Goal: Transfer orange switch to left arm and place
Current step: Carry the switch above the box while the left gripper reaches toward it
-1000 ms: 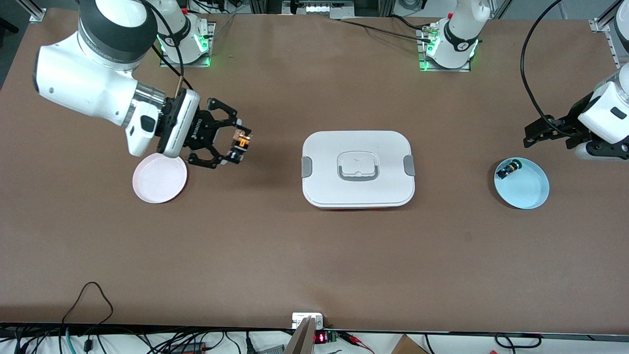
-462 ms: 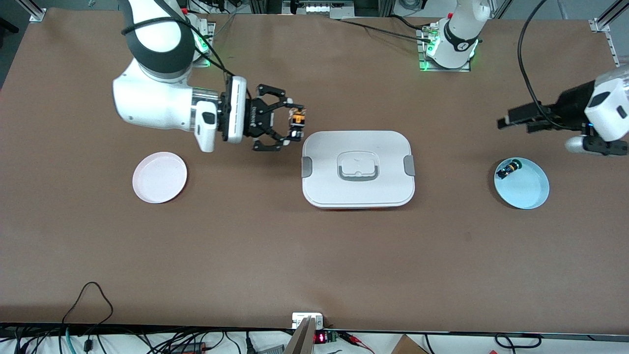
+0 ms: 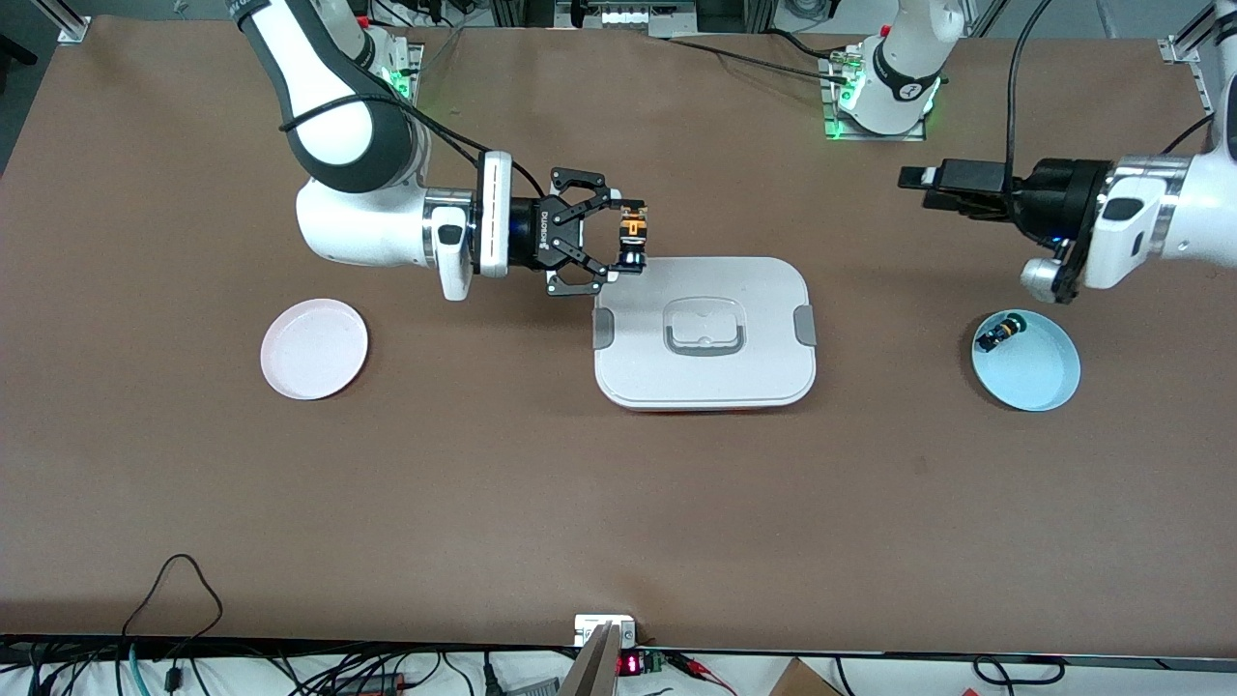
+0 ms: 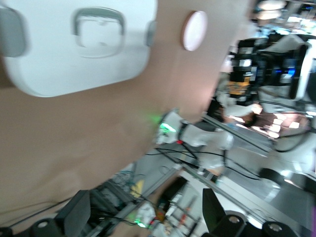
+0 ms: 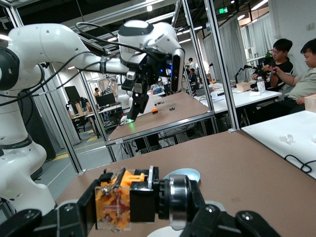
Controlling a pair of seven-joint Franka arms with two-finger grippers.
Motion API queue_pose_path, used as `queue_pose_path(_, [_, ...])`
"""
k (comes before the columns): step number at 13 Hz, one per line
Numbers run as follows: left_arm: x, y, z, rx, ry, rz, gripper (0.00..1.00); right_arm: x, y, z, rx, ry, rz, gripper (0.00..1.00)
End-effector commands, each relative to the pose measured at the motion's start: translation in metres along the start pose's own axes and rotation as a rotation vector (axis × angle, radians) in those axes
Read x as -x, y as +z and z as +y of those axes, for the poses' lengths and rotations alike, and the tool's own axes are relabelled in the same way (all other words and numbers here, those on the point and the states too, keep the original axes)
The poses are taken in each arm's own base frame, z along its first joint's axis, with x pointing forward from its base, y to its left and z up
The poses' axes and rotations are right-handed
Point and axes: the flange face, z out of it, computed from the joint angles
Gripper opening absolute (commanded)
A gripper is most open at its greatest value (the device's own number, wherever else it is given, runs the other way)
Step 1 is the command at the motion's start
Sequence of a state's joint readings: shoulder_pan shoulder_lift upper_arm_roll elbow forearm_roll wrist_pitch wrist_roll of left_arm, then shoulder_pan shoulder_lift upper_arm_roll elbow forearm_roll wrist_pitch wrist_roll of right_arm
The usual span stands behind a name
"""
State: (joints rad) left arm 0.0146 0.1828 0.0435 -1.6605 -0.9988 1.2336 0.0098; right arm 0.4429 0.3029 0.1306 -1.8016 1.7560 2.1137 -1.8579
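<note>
My right gripper [image 3: 630, 238] is shut on the orange switch [image 3: 633, 230] and holds it in the air over the corner of the white box [image 3: 703, 372] at the right arm's end. In the right wrist view the switch [image 5: 129, 198] lies clamped across the jaws, orange block at one end and a metal-ringed black body at the other. My left gripper [image 3: 916, 179] hangs open and level over bare table between the box and the blue plate [image 3: 1039, 377], its fingers pointing toward the box. The left wrist view shows its fingers [image 4: 74, 217] wide apart with nothing between them.
On the blue plate lies a small black switch [image 3: 998, 332]. A pink plate [image 3: 314, 348] sits toward the right arm's end of the table. The box [image 4: 74, 44] stands in the middle of the table between the two plates. Cables run along the table's near edge.
The right arm has carried the switch from beside the pink plate to the box's corner. The left arm has lifted from above the blue plate and turned its gripper toward the box.
</note>
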Motion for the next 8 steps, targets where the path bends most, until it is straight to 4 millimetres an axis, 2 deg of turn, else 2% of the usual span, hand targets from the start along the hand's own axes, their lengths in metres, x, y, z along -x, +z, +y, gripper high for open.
queue_pose_path(1, [-0.020, 0.043, 0.002, 0.202, 0.037, -0.003, 1.00, -0.014, 0.022, -0.004, -0.010, -0.017, 0.071, 0.05])
queue_pose_path(2, [-0.030, 0.059, 0.012, 0.226, 0.100, 0.053, 1.00, -0.016, 0.031, -0.005, -0.017, -0.008, 0.091, 0.05])
queue_pose_path(4, [-0.045, 0.088, 0.034, 0.270, 0.141, 0.116, 1.00, -0.017, 0.036, -0.007, -0.018, -0.013, 0.093, 0.05])
queue_pose_path(6, [-0.050, 0.115, 0.049, 0.327, 0.133, 0.149, 1.00, -0.014, 0.039, -0.008, -0.022, -0.009, 0.091, 0.05])
queue_pose_path(8, [-0.054, 0.131, 0.053, 0.326, 0.120, 0.179, 1.00, -0.014, 0.040, -0.008, -0.023, -0.009, 0.090, 0.06])
